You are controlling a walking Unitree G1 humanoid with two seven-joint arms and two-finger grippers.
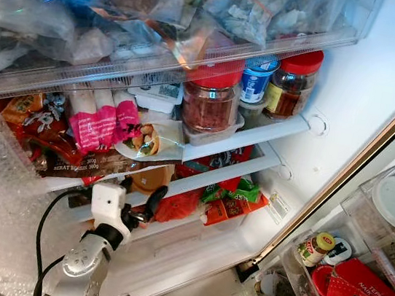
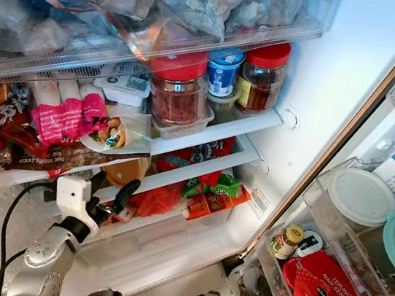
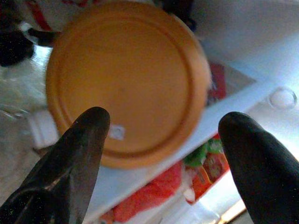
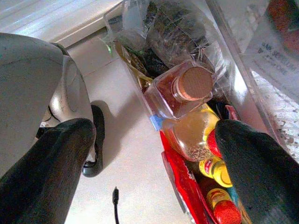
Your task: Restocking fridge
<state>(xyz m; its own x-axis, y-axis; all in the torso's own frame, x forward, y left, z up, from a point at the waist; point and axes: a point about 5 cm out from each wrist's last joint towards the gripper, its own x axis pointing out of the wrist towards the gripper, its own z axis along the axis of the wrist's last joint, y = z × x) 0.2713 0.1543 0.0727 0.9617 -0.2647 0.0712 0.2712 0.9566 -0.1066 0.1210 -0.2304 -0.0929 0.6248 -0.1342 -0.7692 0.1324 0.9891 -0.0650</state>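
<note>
While the fridge (image 1: 384, 78) stands open, the left gripper (image 1: 140, 197) is up at the lower shelf (image 1: 200, 179), fingers spread wide and holding nothing. Right in front of them sits the orange-lidded jar (image 3: 126, 79), on that shelf under the pink packets (image 1: 101, 126), apart from both fingertips (image 3: 88, 126). Over in the right wrist view, the right gripper (image 4: 149, 154) hangs low with its fingers apart and empty, above the door bin's bottles (image 4: 184, 91).
</note>
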